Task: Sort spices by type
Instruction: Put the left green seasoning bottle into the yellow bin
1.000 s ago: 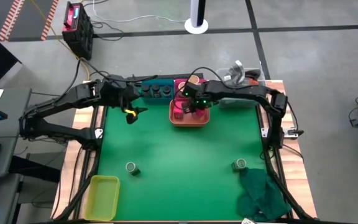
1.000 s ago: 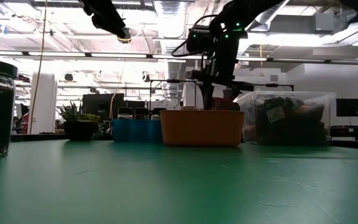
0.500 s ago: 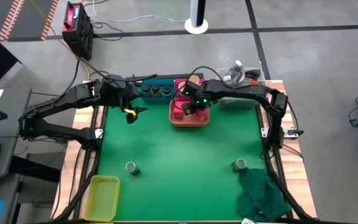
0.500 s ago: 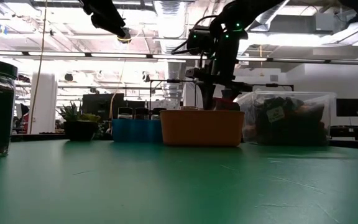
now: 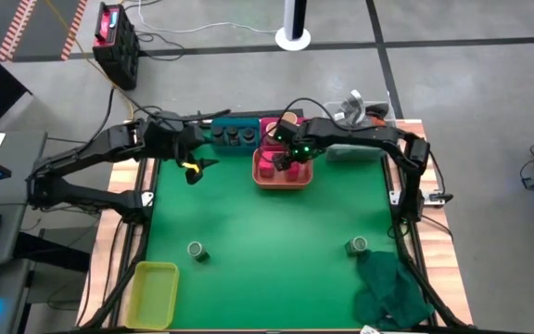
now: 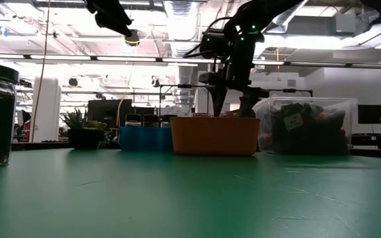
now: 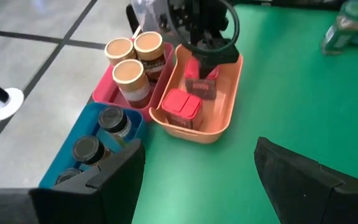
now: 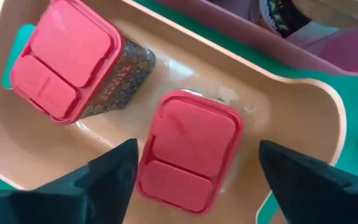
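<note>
My right gripper (image 5: 286, 160) hangs open over the orange tray (image 5: 283, 179). Its fingers stand on either side of an upright pink square box (image 8: 191, 152) without touching it. A second pink box (image 8: 67, 68) stands upright beside it in the tray. Tan-topped jars (image 7: 135, 62) stand in the pink tray and dark jars (image 7: 104, 130) in the blue tray (image 5: 235, 135). Two green-topped jars (image 5: 196, 250) (image 5: 358, 246) stand on the mat. My left gripper (image 5: 195, 169) is open and holds nothing, raised above the mat left of the trays.
A clear tub (image 6: 309, 125) of grey clutter sits right of the trays at the far edge. A yellow tray (image 5: 156, 292) lies at the near left corner and a green cloth (image 5: 392, 292) at the near right. The green mat (image 5: 276, 232) between them is bare but for the two green-topped jars.
My right gripper has stayed over the orange tray and spread its fingers. The pink box that showed between them above the tray rim now sits down inside the tray.
</note>
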